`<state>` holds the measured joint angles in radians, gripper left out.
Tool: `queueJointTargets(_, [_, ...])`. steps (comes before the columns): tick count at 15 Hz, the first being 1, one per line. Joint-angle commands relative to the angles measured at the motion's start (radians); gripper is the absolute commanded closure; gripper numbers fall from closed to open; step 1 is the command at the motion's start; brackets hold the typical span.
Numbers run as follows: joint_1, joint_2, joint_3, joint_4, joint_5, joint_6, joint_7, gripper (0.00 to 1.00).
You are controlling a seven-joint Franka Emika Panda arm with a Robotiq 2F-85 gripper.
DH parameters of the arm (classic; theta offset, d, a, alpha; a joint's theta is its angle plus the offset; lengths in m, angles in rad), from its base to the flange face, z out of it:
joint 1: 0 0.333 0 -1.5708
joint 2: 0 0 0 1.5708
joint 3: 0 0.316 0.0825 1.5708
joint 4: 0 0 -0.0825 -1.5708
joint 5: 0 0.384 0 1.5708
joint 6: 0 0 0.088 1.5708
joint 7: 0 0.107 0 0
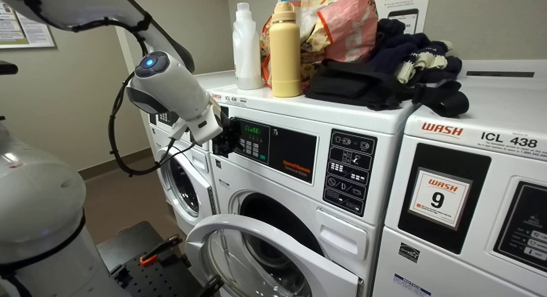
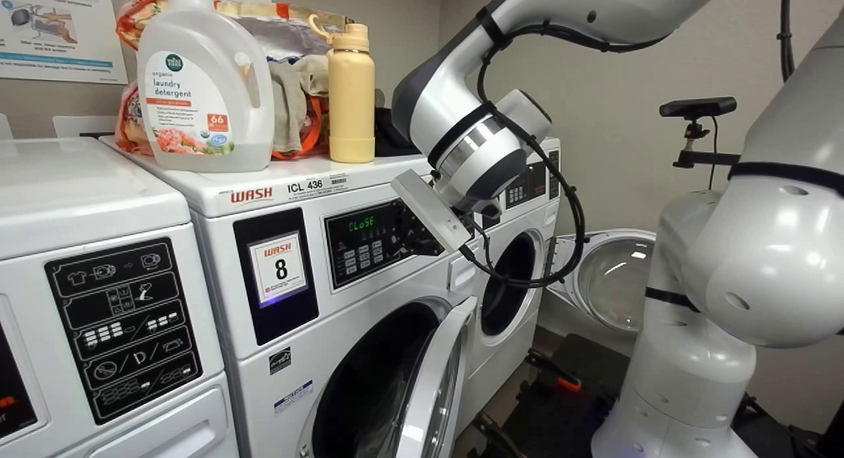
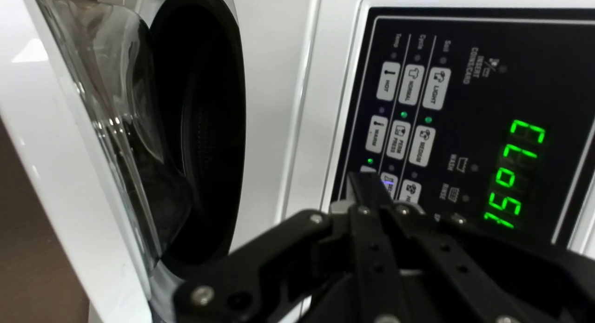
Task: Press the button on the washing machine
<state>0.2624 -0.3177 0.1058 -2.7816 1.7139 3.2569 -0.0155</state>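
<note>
The white washing machine stands with its round door open; it also shows in an exterior view. Its dark panel has a keypad of small light buttons and a green display reading "CLoSE". My gripper is shut and empty, fingertips together. In the wrist view the tips cover most of the lowest visible Temp button, below WARM. I cannot tell whether they touch it. In an exterior view the gripper is close to the keypad's left edge. In an exterior view the wrist camera partly hides the gripper.
A yellow bottle, a detergent jug, a bag and dark clothes lie on top of the machines. The open door juts out below the arm. A machine with a "9" sticker stands alongside.
</note>
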Motion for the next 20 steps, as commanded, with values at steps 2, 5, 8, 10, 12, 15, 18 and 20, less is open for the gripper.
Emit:
queueJointTargets(2, [-0.044,0.02,-0.005,0.019,-0.022,0.003,-0.043,1.0])
queueJointTargets(5, [-0.063,0.041,-0.006,0.04,-0.042,-0.003,-0.059,1.0])
queueJointTargets(8, [-0.072,0.063,-0.005,0.06,-0.063,-0.009,-0.066,1.0])
queueJointTargets(10, [-0.075,0.081,-0.007,0.075,-0.071,-0.013,-0.07,1.0])
queueJointTargets(12, [-0.079,0.107,-0.011,0.098,-0.082,-0.021,-0.075,1.0])
queueJointTargets(15, [-0.087,0.166,-0.018,0.149,-0.099,-0.032,-0.087,1.0])
queueJointTargets(18, [-0.094,0.25,-0.027,0.212,-0.11,-0.029,-0.115,1.0])
queueJointTargets(20, [-0.097,0.274,-0.033,0.227,-0.108,-0.044,-0.129,1.0])
